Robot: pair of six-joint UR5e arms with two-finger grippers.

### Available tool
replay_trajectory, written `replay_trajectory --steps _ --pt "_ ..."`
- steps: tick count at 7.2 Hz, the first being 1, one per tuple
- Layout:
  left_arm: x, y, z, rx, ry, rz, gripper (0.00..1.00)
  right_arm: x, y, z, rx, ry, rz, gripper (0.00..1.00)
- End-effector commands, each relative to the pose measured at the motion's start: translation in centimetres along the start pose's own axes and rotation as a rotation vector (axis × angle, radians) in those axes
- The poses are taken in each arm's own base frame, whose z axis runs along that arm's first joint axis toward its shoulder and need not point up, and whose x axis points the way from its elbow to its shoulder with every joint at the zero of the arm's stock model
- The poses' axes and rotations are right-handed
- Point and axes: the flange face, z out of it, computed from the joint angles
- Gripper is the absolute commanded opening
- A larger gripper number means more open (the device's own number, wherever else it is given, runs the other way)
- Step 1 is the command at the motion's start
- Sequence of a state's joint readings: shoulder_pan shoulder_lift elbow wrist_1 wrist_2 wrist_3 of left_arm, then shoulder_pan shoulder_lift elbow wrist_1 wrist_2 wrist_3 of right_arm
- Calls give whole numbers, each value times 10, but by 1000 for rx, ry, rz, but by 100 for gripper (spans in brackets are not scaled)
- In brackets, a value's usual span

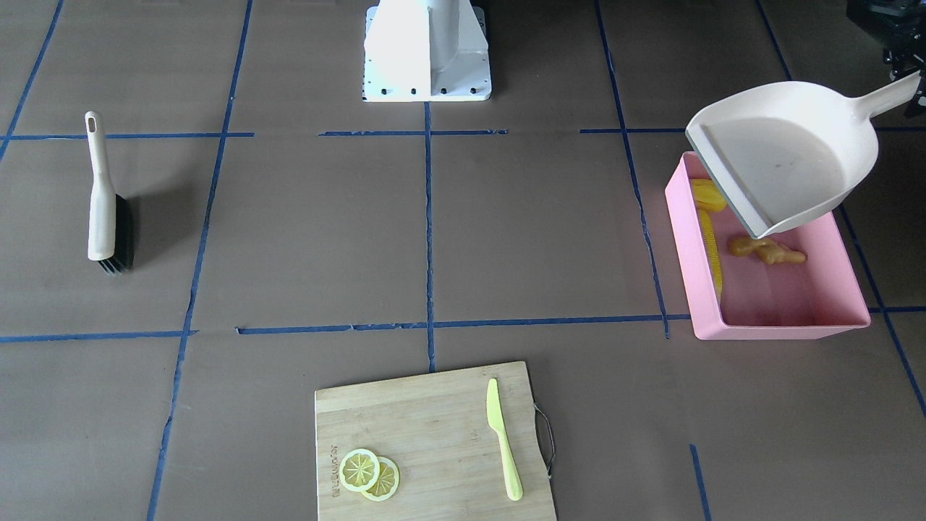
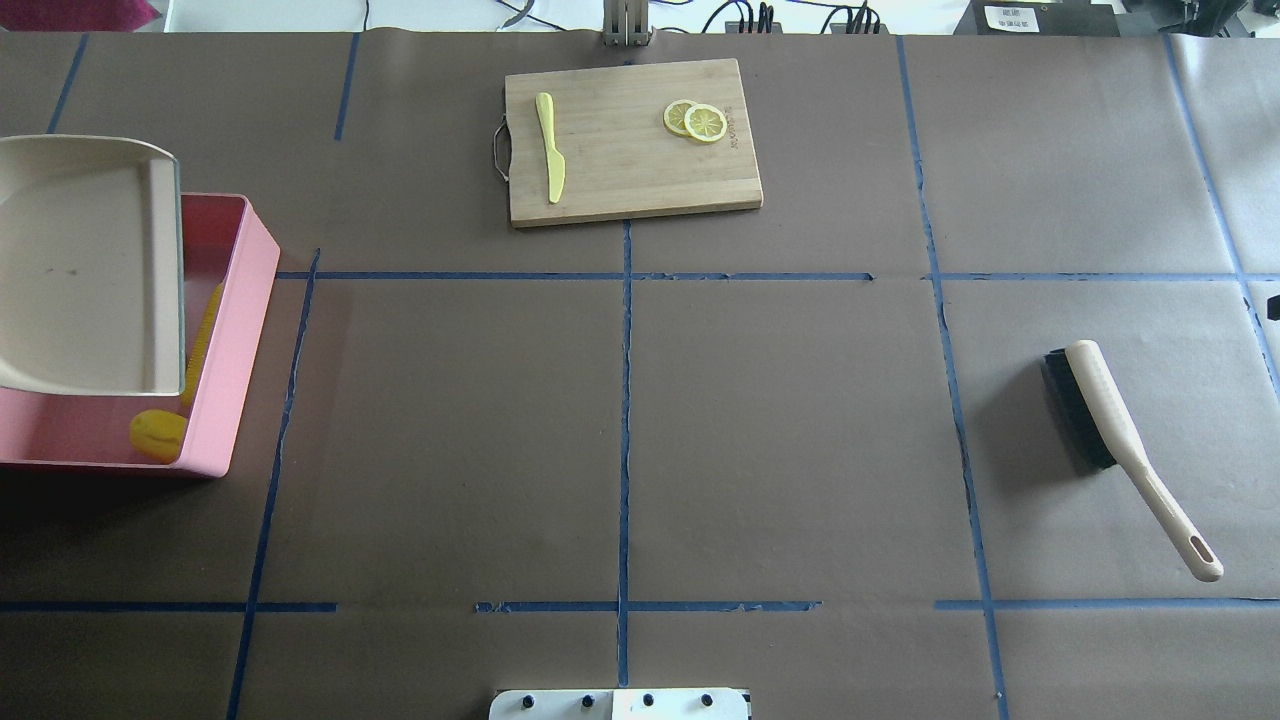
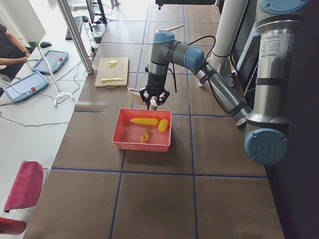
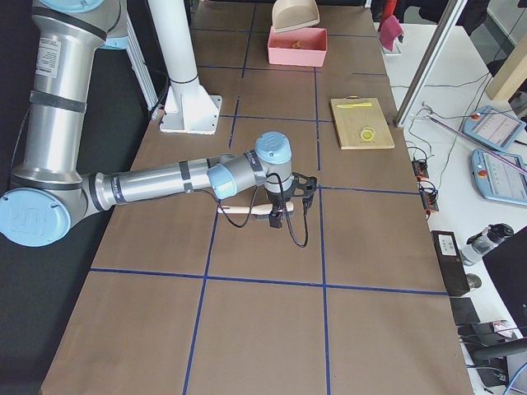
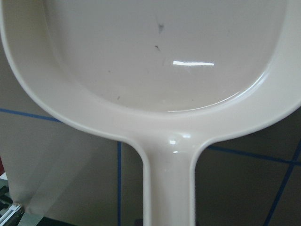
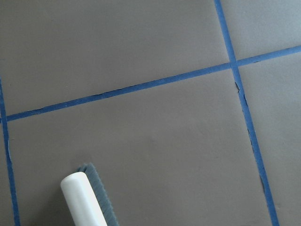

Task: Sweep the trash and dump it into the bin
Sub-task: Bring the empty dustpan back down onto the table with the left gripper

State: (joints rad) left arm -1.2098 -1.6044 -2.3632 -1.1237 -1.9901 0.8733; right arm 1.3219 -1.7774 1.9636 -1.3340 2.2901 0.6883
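Observation:
The pink bin holds the trash: a corn cob, a rounded yellow lump and a tan ginger root. A cream dustpan hangs tilted above the bin, its pan bare inside. My left gripper is shut on the dustpan's handle at the view's edge. From overhead the dustpan hides the ginger. The cream brush lies flat on the table. In the exterior right view my right gripper sits over the brush; it is open.
A wooden cutting board on the operators' side carries two lemon slices and a pale green knife. A white post's foot stands midway along the table's back edge. A person sits at a side desk beyond the table's edge.

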Motion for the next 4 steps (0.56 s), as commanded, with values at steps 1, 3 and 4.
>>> replay_trajectory --steps 1,3,4 --pt "8 -52 -7 101 45 17 0 38 -10 -9 -42 73 -91 100" --pt "40 -136 14 130 116 113 0 55 -32 -34 -108 91 -230 100" --pt "49 -170 34 126 161 168 0 60 -27 -32 -117 97 -221 100"
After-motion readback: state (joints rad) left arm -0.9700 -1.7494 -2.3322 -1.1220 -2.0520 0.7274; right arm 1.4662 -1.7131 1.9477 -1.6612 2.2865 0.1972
